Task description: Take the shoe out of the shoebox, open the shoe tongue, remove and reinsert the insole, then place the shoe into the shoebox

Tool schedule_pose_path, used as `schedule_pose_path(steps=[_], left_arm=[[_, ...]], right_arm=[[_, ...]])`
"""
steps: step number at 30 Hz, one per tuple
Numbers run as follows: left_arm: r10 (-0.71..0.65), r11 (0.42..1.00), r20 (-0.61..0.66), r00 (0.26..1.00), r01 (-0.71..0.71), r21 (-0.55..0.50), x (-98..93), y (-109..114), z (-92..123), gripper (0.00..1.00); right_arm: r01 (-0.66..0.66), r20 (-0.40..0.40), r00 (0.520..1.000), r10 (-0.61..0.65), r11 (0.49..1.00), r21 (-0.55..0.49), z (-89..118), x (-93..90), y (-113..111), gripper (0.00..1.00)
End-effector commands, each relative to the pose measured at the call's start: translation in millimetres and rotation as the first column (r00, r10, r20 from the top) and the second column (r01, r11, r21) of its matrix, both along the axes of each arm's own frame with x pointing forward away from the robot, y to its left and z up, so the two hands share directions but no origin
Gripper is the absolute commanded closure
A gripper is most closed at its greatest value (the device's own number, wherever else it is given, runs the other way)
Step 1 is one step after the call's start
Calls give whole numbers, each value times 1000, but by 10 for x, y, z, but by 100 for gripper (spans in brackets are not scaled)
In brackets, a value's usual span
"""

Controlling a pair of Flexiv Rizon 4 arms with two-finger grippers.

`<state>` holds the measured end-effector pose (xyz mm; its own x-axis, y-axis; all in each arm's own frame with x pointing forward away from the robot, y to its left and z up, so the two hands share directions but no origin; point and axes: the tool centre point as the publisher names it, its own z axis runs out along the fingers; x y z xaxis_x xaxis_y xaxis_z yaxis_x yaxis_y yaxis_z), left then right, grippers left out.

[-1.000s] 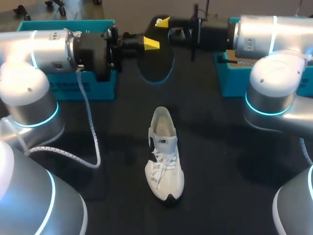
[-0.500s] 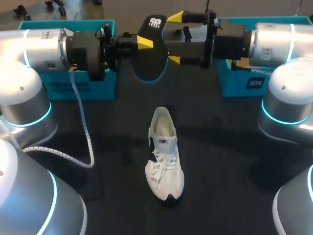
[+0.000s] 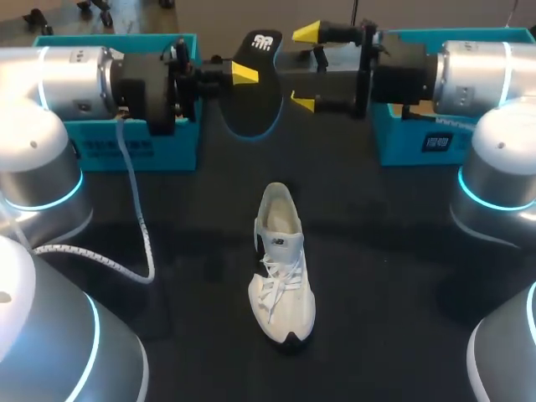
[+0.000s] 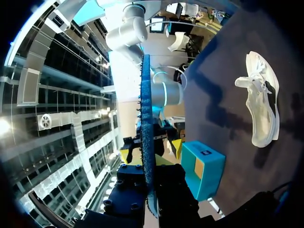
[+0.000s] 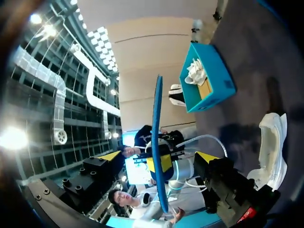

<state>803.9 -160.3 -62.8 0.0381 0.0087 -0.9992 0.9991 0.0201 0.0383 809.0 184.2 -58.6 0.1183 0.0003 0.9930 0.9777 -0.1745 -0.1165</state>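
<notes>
Head view: left gripper [image 3: 243,75] pinches the black insole [image 3: 255,105], holding it up in mid-air, just handed over from the right gripper [image 3: 304,68], whose fingers [image 3: 306,33] stand wide apart beside it gripping nothing; white shoe [image 3: 283,268] rests on the table [image 3: 394,276] below.

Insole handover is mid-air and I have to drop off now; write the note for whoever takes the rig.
Left gripper: shut on the insole, held on edge in the air over the far side of the table.
Right gripper: open, beside the insole, not clamped.
Shoe: mid-table, out of the box, insole removed.
Shoebox: teal parts at back left and back right.
Left to do: reinsert insole, put shoe in shoebox.
</notes>
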Motion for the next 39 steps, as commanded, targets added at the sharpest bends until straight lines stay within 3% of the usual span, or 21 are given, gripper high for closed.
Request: schedule_pose_path(steps=[1, 14, 39], left_arm=[[-6, 1000, 0, 1000, 6, 3, 27, -16, -1, 100], [1, 1000, -16, 1000, -1, 27, -15, -65, 55, 100], [1, 1000, -16, 1000, -1, 27, -15, -65, 55, 100]], right_arm=[[-82, 58, 995, 84, 996, -32, 4, -124, -372, 0], [-109, 90, 989, 114, 992, -63, -34, -230, -843, 0], [-109, 90, 989, 114, 992, -63, -34, -230, -843, 0]])
